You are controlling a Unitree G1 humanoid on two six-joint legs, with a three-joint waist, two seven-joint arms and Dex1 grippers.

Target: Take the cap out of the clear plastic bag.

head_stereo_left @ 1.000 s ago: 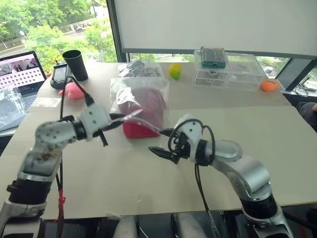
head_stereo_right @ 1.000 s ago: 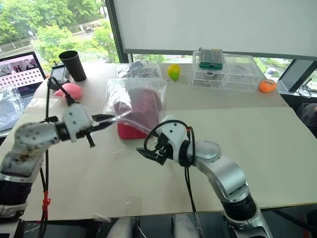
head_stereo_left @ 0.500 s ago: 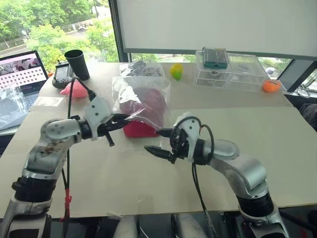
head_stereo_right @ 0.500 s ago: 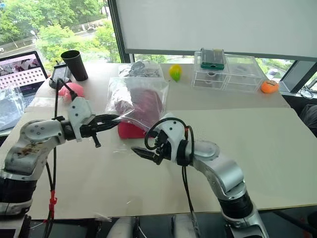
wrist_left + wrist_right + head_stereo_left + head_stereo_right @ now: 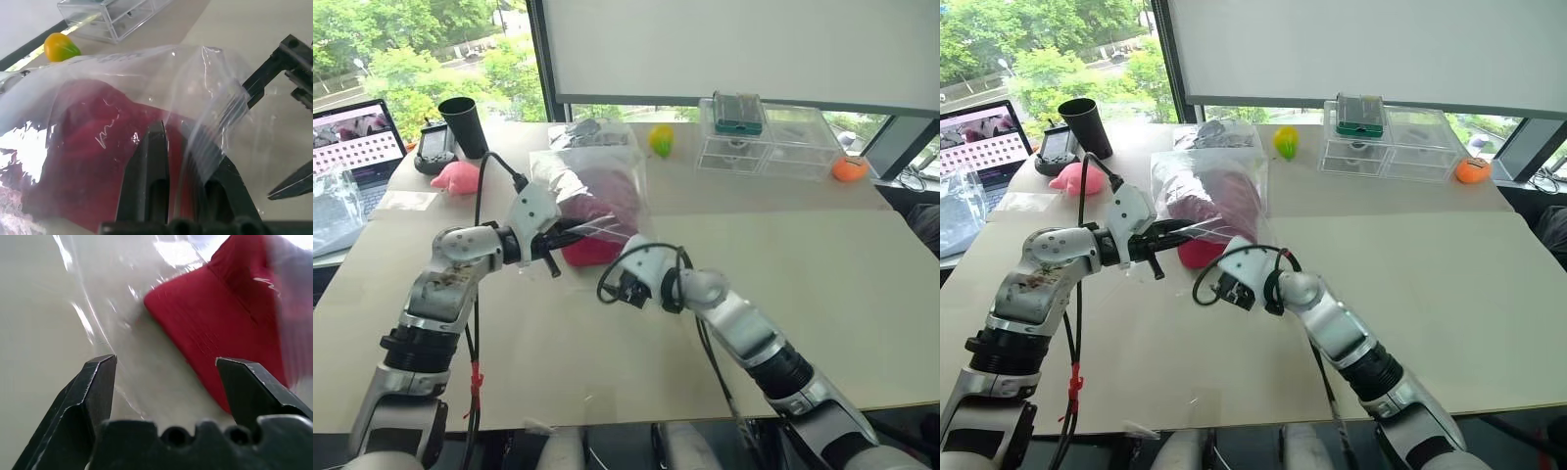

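Right gripper point(image 5: 164, 377) advanced, spread wide at cap point(image 5: 230, 328); left gripper point(image 5: 576, 231) clenches clear plastic bag point(image 5: 597, 171).

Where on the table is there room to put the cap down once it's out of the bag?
The widest bare table lies right of the right gripper, in front of the clear drawers. The near edge is bare too. The far left is crowded: black cup, pink toy, handheld device.
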